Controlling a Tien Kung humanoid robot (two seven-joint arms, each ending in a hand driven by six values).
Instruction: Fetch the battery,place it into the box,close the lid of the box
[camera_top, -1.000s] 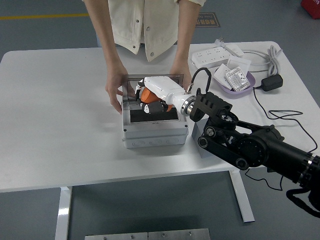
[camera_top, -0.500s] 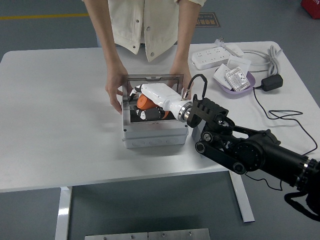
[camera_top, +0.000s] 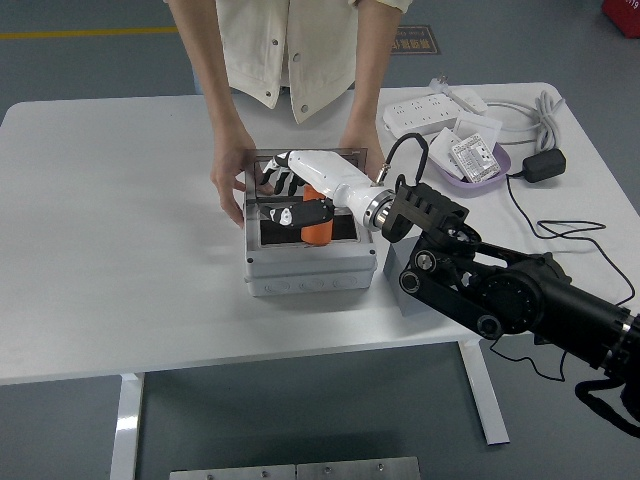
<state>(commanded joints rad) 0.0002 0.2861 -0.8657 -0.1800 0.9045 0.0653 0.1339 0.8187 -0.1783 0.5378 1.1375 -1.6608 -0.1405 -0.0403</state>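
The right hand (camera_top: 290, 198) is reaching over the open grey plastic box (camera_top: 310, 262), fingers spread and gripping nothing; the orange cylindrical battery (camera_top: 320, 228) is lying inside. A person's hands (camera_top: 232, 190) are steadying the box. Risk: robot fingers snagging the upright transparent lid (camera_top: 312, 157).

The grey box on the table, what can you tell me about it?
The grey box looks like plastic, rectangular, with a dark lining inside. It sits on the white table, open, its smoky clear lid standing up at the back. A person's hands steady it from both sides. The robot's right hand reaches into it, with an orange battery under its fingers.
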